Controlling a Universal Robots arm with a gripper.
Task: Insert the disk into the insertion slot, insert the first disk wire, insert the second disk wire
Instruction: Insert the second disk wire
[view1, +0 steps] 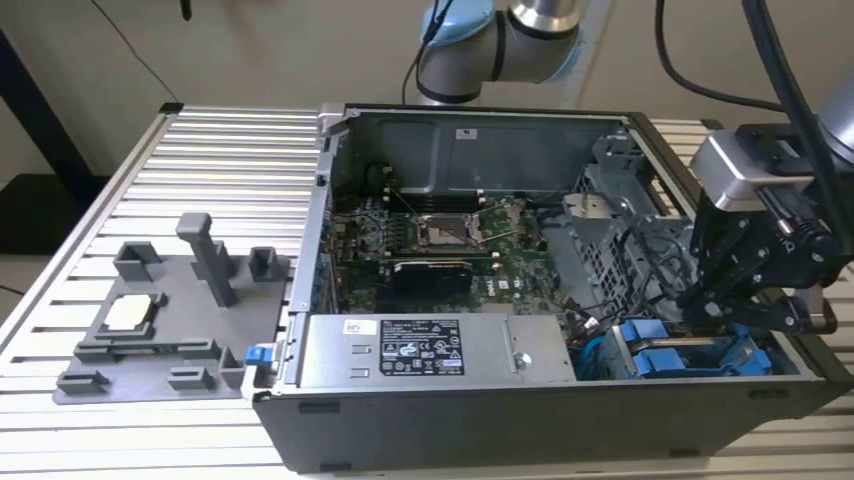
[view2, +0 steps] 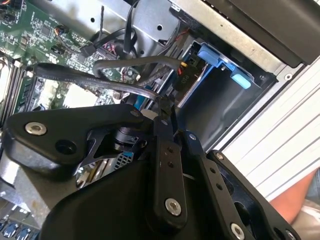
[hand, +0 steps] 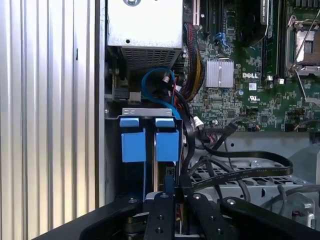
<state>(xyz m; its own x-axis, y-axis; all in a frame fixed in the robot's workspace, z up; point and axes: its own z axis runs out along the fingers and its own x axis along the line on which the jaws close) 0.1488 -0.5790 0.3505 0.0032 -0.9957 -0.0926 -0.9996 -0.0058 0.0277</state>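
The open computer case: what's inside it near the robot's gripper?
Two blue-fronted drive carriers sit side by side in the case, beside black cables. The gripper covers their near ends.

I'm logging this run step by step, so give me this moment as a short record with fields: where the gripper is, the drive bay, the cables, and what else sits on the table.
gripper: the gripper hangs over the drive bay at the case's corner on the exterior view's right
fingers: close together around a dark cable end in both wrist views
drive bay: two blue carriers sit side by side in the bay
cables: black flat cable loops beside the bay
case: open computer case on a slatted table
beside case: grey fixture on the exterior view's left
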